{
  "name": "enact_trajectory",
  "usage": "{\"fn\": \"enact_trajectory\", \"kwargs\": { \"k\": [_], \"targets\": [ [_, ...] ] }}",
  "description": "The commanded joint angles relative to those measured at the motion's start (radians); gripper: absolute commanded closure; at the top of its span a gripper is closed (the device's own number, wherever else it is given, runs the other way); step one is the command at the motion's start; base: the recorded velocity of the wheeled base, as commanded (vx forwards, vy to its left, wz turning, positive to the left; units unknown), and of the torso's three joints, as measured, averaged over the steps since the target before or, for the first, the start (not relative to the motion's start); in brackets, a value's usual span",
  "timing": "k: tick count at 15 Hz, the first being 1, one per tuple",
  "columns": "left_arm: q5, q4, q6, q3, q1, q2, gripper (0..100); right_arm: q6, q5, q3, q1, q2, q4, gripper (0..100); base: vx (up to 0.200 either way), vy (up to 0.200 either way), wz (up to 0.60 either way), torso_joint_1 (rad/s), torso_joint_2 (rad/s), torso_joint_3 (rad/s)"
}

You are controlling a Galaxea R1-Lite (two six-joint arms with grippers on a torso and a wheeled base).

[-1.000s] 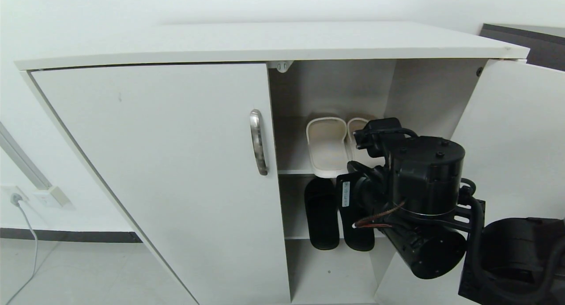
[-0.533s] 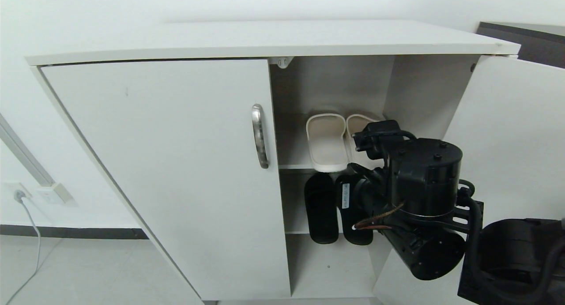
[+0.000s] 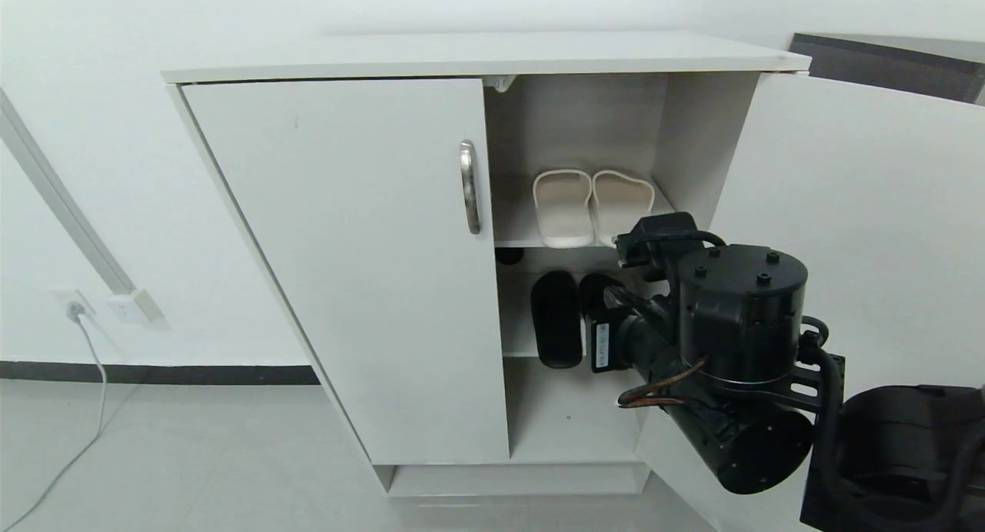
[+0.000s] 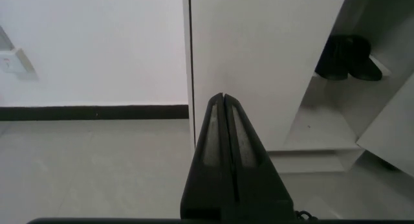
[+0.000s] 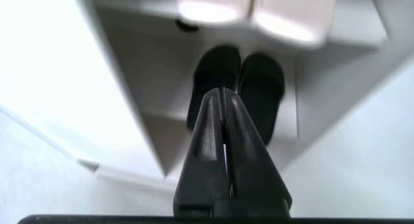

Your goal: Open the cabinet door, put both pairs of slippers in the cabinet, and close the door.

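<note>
The white cabinet (image 3: 477,55) has its left door (image 3: 362,262) shut and its right door (image 3: 854,232) swung open. A white pair of slippers (image 3: 592,205) lies on the upper shelf, and a black pair (image 3: 558,316) lies on the shelf below. My right arm (image 3: 731,324) hangs in front of the open half, outside the cabinet. In the right wrist view my right gripper (image 5: 224,93) is shut and empty, a short way out from the black slippers (image 5: 259,78) and the white pair (image 5: 259,7). My left gripper (image 4: 224,98) is shut and empty, low before the shut door (image 4: 259,49).
The open door stands close beside my right arm. A metal handle (image 3: 469,187) sits on the shut door. A wall socket with a cable (image 3: 73,310) is low on the left. Grey floor (image 3: 192,463) spreads in front of the cabinet. A dark panel (image 3: 885,62) stands behind the cabinet at right.
The whole head view has drawn back from the cabinet, which now looks smaller with its base and the floor showing. My right arm has come away from the shelves with it. The slippers have not moved.
</note>
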Motion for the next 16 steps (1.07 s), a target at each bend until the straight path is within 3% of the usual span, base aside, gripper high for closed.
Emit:
{"fn": "enact_trajectory", "kwargs": {
  "k": [1,5,16],
  "targets": [
    [0.0,0.0,0.0,0.0,0.0,0.0,100,0.0,0.0,0.005,-0.001,0.003,0.0,100,-0.2,0.0,0.0,0.007,0.0,0.002],
    [0.001,0.0,0.0,0.0,0.0,0.0,100,-0.002,0.0,0.008,-0.001,0.003,0.001,100,-0.2,0.0,0.0,0.002,0.0,0.0],
    [0.001,0.0,-0.002,0.0,0.0,0.0,100,-0.011,0.005,0.044,-0.02,0.003,0.001,100,0.0,0.0,0.0,0.0,0.0,0.0]
  ]
}}
